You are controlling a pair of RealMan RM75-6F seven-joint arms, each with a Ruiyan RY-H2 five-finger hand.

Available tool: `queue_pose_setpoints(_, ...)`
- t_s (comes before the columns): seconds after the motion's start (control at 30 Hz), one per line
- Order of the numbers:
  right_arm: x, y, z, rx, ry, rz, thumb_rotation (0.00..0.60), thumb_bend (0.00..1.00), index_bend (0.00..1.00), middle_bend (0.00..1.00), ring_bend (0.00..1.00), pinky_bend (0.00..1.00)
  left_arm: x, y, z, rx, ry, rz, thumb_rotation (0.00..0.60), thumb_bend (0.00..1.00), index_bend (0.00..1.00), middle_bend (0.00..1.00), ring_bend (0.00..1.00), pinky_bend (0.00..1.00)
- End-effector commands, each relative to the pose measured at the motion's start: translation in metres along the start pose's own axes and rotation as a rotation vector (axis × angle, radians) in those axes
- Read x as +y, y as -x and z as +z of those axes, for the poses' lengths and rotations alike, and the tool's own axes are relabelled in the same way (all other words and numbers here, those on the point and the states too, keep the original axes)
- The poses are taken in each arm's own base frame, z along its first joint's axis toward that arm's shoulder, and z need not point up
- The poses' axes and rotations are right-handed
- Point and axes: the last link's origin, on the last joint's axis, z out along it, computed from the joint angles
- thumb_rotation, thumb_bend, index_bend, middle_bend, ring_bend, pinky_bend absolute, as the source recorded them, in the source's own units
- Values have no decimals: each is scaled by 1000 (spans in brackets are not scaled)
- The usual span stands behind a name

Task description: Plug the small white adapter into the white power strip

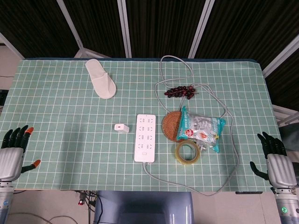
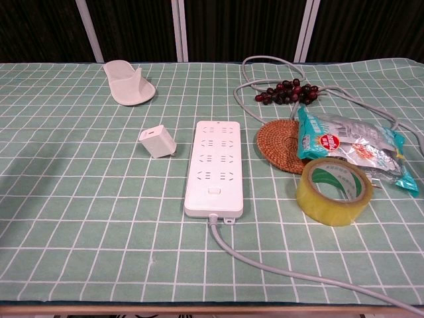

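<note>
We see our left robot hand [image 1: 13, 154] at the near left edge of the surface [image 1: 56, 121], fingers spread and holding nothing; our right robot hand [image 1: 275, 161] waits at the near right edge, likewise spread and empty. Both are well apart from the work. Toward the middle, the small white adapter [image 2: 157, 141] lies on the green checked cloth just left of the white power strip [image 2: 215, 167], not touching it. Right of the strip sit a woven coaster [image 2: 277, 146], a snack bag [image 2: 351, 147], a tape roll [image 2: 334, 191] and grapes [image 2: 289, 91]. A slipper [image 2: 126, 82] lies at the far left.
</note>
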Motion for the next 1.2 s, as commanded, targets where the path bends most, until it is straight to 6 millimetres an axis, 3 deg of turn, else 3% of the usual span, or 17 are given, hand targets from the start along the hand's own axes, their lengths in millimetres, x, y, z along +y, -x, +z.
queue_pose_setpoints(0.03,0,0,0,0,0,0,600,393,0,0,0,0,0,0,0,0,0,0,600,0,0,0,0,0)
queue_pose_setpoints(0.8,1,-1,0,4,9,11,600,393,0,0,0,0,1,1,2,-17,-9,-18,600,0,0,0,0,0)
queue_pose_setpoints(0.97,2,-1,0,-2,19,22,600,392,0,0,0,0,11,-3,11,-26,-15,-79,600,5,0,0,0,0)
queue_pose_setpoints(1.2,3,1,2,-16,25,31,600,394,0,0,0,0,45,-18,47,-41,52,-66,600,57,20,0,0,0)
